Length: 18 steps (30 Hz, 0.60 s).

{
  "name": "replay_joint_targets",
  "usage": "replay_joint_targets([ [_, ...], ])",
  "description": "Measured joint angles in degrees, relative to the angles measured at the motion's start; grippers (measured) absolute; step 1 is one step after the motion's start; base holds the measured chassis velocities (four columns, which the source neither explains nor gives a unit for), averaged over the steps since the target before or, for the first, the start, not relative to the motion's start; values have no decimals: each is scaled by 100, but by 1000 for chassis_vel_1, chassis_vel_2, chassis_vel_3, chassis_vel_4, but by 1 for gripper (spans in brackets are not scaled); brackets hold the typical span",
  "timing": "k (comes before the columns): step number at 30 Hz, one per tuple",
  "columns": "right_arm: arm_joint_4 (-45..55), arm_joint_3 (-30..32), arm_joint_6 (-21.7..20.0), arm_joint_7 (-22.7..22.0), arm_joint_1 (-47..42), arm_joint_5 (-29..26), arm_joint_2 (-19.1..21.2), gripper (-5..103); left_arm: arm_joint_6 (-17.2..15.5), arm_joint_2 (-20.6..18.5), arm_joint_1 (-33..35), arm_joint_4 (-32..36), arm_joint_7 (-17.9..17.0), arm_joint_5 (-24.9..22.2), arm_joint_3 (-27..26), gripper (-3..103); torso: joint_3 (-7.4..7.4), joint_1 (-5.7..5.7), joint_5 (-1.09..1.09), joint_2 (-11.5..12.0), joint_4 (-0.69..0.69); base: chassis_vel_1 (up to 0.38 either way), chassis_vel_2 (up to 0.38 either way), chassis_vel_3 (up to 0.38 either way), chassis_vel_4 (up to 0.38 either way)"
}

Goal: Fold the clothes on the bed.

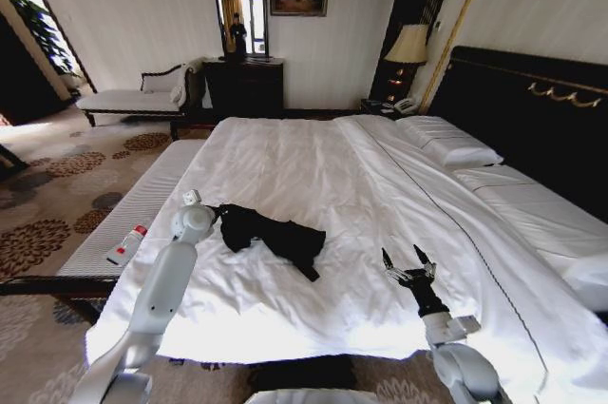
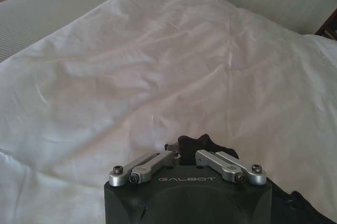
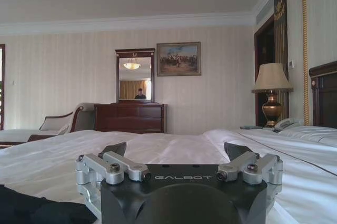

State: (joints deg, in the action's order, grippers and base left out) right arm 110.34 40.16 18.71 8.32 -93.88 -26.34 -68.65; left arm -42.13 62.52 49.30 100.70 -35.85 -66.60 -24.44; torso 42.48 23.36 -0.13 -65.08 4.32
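Note:
The clothes, one black T-shirt, lie crumpled on the near part of the bed, which has white sheets. My left gripper is at the shirt's left edge. In the left wrist view this gripper is shut, with a bunch of the black fabric pinched at its tips. My right gripper hovers over the bare sheet to the right of the shirt, apart from it. Its fingers are open and empty. A dark corner of the shirt shows low in the right wrist view.
A padded bench runs along the bed's left side with a white and red bottle on it. Pillows and the dark headboard are on the right. A dresser with a mirror, a lamp and a chaise stand at the far wall.

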Motion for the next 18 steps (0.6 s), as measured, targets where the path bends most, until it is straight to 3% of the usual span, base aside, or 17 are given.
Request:
replay_joint_targets([
  [1, 20, -102, -45, -87, 29, -109, 26, 100, 0, -201, 504, 477, 208, 93, -230, 0, 0, 0, 2, 0, -1, 0, 0, 0, 0],
  [2, 20, -102, -45, -87, 29, -109, 26, 100, 0, -201, 504, 477, 208, 93, -230, 0, 0, 0, 2, 0, -1, 0, 0, 0, 0],
  [5, 129, -288, -168, -134, 42, -285, 93, 100, 0, -459, 1284, 1120, 651, 315, -624, 0, -1, -1, 2, -1, 1, 0, 0, 0, 0],
  [7, 270, -418, -247, -35, -38, -393, 92, 100, 32, -628, 1872, 1474, 944, 561, -800, 0, -1, -1, 2, 0, -7, 0, 0, 0, 0],
  [9, 364, -420, -258, 43, -168, -418, 15, 100, 69, -671, 1995, 1520, 1035, 700, -766, 0, -1, -1, 3, 0, -4, 0, 0, 0, 0],
  [10, 483, -439, -291, 106, -294, -474, -77, 100, 111, -691, 2178, 1550, 1119, 850, -706, 0, -1, -1, 2, -1, 11, 0, 0, 0, 0],
  [12, 604, -568, -382, 120, -319, -589, -102, 100, 138, -653, 2410, 1560, 1140, 941, -726, 0, -1, -1, 0, 0, 13, 0, 0, 0, 0],
  [16, 718, -798, -541, 16, -258, -821, -62, 100, 158, -534, 2792, 1507, 1125, 1067, -876, 0, -1, -1, 2, 0, -2, 0, 0, 0, 0],
  [18, 735, -909, -611, -68, -219, -908, -22, 100, 158, -469, 2983, 1449, 1103, 1110, -995, 0, 0, -1, 2, 0, -2, 0, 0, 0, 0],
])
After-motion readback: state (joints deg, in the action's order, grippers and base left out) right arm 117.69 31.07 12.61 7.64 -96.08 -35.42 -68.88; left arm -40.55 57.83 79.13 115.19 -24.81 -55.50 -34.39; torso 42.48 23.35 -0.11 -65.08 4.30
